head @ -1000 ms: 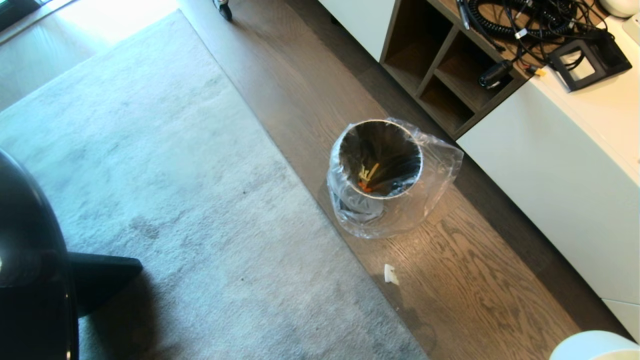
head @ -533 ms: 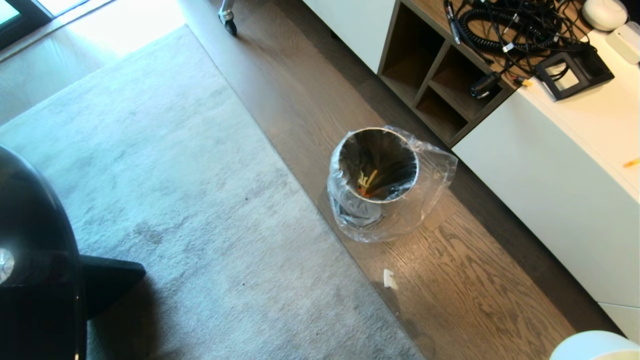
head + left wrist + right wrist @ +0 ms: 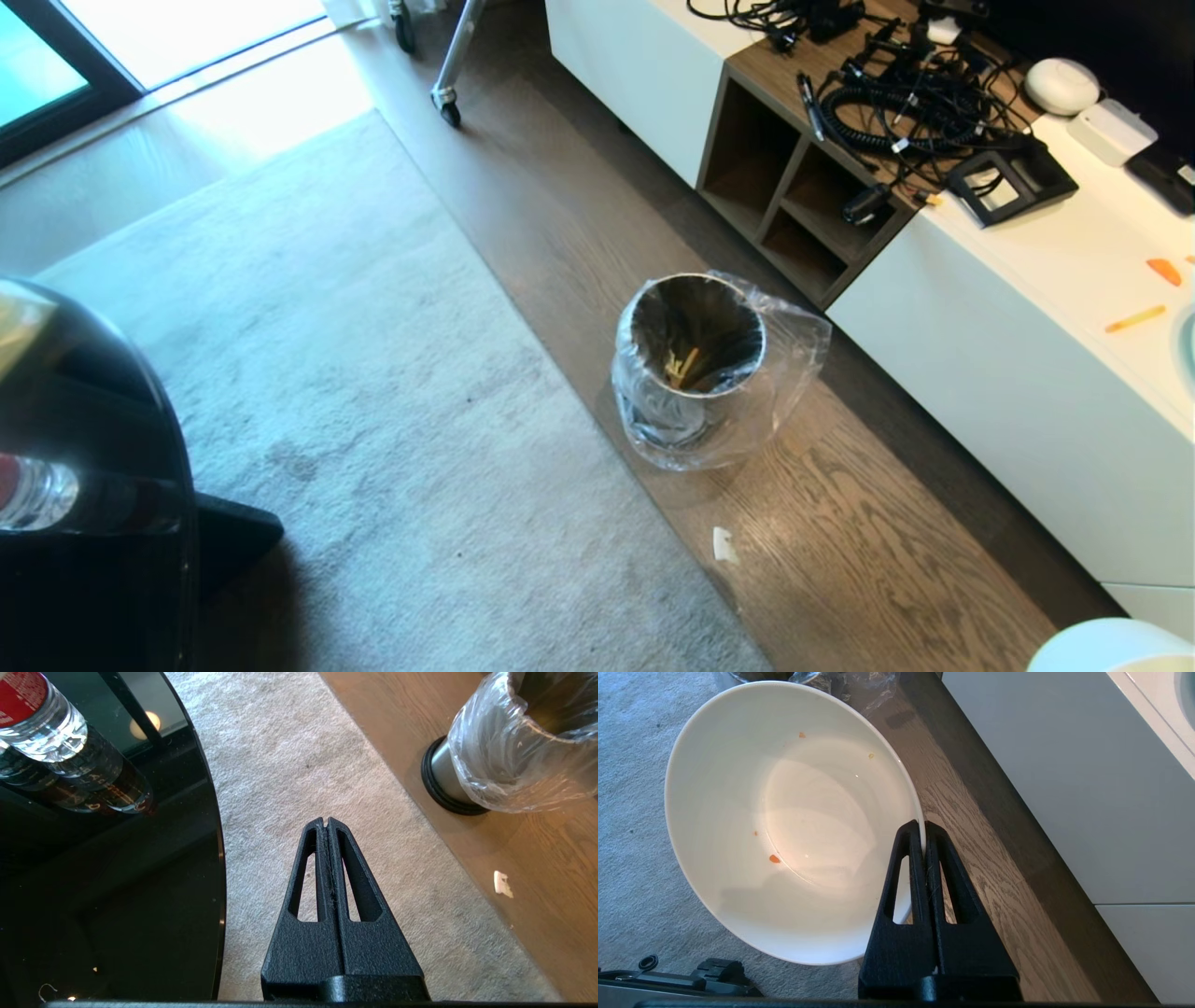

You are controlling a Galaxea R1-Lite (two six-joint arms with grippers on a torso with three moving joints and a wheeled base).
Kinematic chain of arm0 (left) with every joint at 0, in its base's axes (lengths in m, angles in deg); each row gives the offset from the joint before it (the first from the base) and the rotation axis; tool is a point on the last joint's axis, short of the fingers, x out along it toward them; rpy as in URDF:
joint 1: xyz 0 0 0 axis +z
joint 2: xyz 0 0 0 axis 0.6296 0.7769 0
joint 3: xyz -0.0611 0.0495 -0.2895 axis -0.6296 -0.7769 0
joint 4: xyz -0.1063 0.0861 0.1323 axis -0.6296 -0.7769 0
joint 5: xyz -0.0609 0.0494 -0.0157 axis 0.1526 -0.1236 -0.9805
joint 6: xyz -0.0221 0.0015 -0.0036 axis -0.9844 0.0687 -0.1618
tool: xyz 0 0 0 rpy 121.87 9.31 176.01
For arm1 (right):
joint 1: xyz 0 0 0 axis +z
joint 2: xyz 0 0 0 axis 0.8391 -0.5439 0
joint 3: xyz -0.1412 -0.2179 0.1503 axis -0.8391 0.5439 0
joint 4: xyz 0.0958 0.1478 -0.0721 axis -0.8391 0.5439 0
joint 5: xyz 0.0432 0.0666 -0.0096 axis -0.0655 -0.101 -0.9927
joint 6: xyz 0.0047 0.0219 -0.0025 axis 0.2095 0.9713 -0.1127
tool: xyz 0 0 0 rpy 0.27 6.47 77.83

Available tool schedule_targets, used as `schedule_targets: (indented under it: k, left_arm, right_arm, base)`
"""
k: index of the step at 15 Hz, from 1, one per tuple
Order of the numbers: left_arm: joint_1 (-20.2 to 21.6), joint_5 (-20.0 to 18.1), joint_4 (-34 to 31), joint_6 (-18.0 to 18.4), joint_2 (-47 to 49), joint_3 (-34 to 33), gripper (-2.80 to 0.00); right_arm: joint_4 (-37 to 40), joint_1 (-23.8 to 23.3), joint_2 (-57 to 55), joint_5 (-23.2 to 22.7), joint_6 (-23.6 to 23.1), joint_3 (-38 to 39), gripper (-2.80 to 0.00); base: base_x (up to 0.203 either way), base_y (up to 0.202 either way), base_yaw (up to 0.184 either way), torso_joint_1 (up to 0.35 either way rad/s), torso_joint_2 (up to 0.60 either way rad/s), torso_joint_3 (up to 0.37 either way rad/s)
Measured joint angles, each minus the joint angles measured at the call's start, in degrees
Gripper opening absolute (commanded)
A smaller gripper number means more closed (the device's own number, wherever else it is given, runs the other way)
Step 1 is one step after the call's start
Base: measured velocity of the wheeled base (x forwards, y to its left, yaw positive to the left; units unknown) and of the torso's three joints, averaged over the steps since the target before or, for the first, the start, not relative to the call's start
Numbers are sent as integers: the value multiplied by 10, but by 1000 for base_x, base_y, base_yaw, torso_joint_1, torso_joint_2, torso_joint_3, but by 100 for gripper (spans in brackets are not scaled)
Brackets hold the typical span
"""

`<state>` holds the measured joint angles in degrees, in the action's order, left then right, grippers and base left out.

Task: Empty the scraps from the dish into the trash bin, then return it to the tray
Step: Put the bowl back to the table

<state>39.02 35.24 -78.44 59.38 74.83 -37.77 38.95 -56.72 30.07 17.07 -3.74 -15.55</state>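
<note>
Looking down through the head camera, I see the trash bin (image 3: 695,359) standing upright on the wooden floor (image 3: 840,560), just off the edge of the grey carpet (image 3: 373,392), with its clear plastic liner (image 3: 794,373) bunched around the outside. Yellow and orange scraps (image 3: 680,364) lie down inside it. A small white fragment (image 3: 724,544) sits on the floor near the bin. To the right runs a white cabinet (image 3: 1008,392) with open wooden cubbies and a tangle of black cables (image 3: 915,103) on top; two orange bits (image 3: 1150,294) lie on its white surface. At the lower left is the glossy black round table top (image 3: 84,523), and a curve of the white dish (image 3: 1111,649) shows in the bottom right corner.

From the left wrist camera, I see the left gripper (image 3: 328,821) hanging over the carpet with its fingers pressed together and nothing between them. A water bottle (image 3: 42,723) with a red label stands on the black table beside it, and the lined bin is well off on the wood.

From the right wrist camera, I see the right gripper (image 3: 923,828) clamped on the rim of the dish (image 3: 784,821), one finger inside and one outside. The bowl is held above the carpet's edge, carrying only a few tiny orange and yellow specks (image 3: 774,858).
</note>
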Motion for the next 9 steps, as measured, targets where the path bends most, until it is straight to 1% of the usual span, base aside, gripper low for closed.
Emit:
schedule_targets:
  k: [9]
  left_arm:
    - [0, 0, 0, 0, 0, 0, -280]
  right_arm:
    - [0, 0, 0, 0, 0, 0, -280]
  base:
    - [0, 0, 0, 2, 2, 202]
